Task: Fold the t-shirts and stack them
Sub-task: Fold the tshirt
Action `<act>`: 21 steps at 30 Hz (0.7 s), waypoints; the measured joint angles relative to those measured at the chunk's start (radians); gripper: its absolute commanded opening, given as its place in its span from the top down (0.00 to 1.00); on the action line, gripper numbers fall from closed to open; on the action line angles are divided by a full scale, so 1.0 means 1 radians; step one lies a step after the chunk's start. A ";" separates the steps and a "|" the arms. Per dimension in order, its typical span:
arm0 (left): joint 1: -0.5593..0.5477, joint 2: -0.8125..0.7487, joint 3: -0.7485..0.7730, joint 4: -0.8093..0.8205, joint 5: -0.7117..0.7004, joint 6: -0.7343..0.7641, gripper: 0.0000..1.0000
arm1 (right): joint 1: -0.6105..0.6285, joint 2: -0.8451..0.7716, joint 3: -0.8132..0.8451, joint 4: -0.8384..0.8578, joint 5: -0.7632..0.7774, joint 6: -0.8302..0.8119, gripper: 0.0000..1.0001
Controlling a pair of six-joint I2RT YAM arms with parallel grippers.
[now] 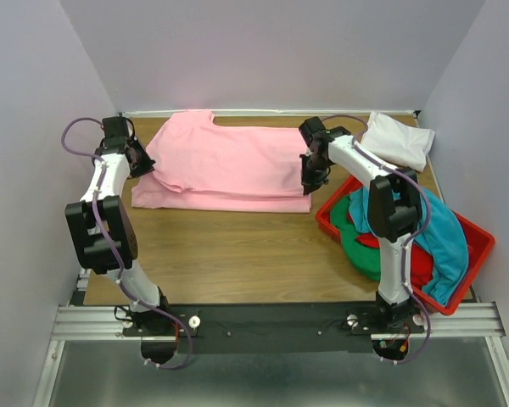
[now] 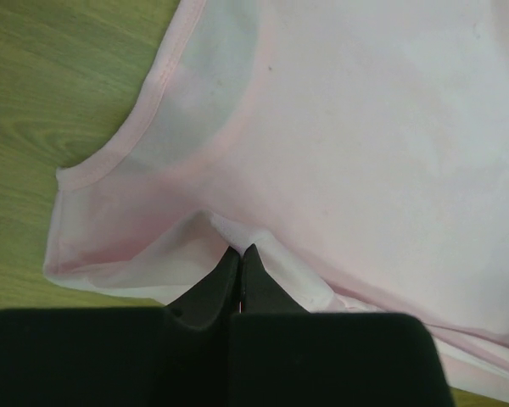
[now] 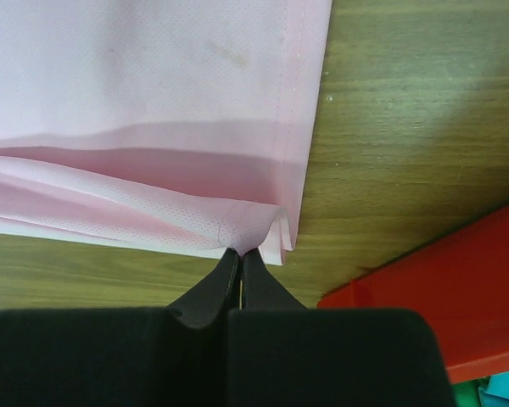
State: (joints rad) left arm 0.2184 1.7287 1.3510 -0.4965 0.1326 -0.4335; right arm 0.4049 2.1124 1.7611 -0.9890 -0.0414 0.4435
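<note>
While holding the doubled near edge of the pink t-shirt (image 1: 229,161) mid-table, left gripper (image 2: 240,251) and right gripper (image 3: 240,252) both pinched tight on its cloth, seemed midway through one fold, with white t-shirt (image 1: 399,140) apparently done far right and teal t-shirt (image 1: 445,237), green t-shirt (image 1: 360,250), red t-shirt (image 1: 420,264) heaped unfolded in red bin (image 1: 482,244).

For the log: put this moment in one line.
pink t-shirt: mid-fold | left claw: shut on it | right claw: shut on its hem corner | white t-shirt: folded | red bin: t-shirts inside
</note>
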 measured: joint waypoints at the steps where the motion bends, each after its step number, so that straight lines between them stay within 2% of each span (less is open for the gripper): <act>1: 0.000 0.007 0.007 0.002 0.002 0.000 1.00 | -0.002 0.003 0.005 0.000 0.000 0.000 0.99; 17: -0.003 0.151 0.148 0.002 0.053 0.000 1.00 | -0.044 0.097 0.118 0.000 0.001 -0.009 0.98; 18: -0.003 0.166 0.159 0.002 0.058 0.000 0.88 | -0.047 0.111 0.133 0.000 0.001 -0.011 0.96; 19: -0.003 0.182 0.174 0.000 0.064 0.000 0.81 | -0.050 0.121 0.143 0.000 0.001 -0.011 0.94; 21: -0.003 0.212 0.212 -0.003 0.074 0.000 0.66 | -0.058 0.146 0.180 -0.006 0.000 -0.014 0.82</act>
State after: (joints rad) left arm 0.2153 1.9411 1.5631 -0.4995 0.2062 -0.4335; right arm 0.3470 2.2585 1.9411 -0.9951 -0.0414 0.4294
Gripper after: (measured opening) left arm 0.164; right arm 0.055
